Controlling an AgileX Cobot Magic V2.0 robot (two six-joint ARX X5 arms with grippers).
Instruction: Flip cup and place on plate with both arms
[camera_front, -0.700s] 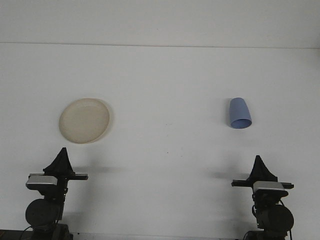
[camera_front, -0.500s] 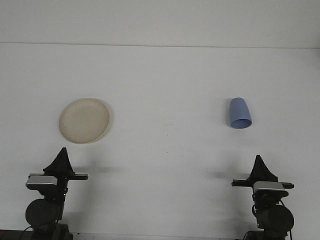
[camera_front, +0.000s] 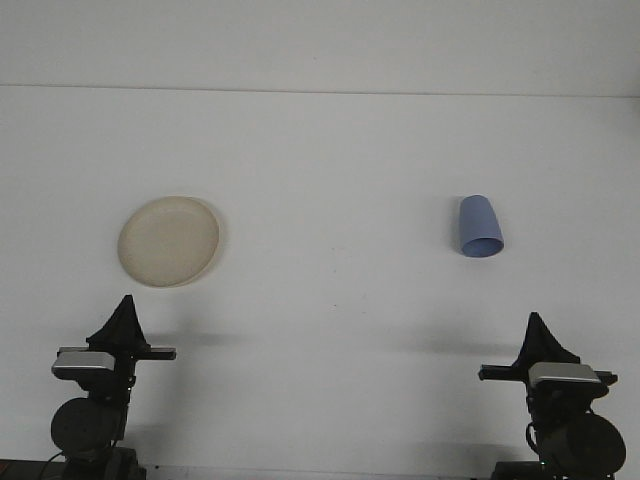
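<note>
Blue cup (camera_front: 480, 227): right of centre, lying on the white counter (camera_front: 330, 160). Cream plate (camera_front: 168, 241): left, empty. Right claw (camera_front: 541, 345): shifted up and right since earlier; approach beginning. Left claw (camera_front: 121, 322): unmoved. Both appear together.

Plate (camera_front: 168, 241) left on table (camera_front: 330, 150); cup (camera_front: 479, 227) well apart, right, lying on its side.

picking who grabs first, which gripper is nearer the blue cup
The right gripper, almost directly below the blue cup; the left gripper sits under the plate.
</note>
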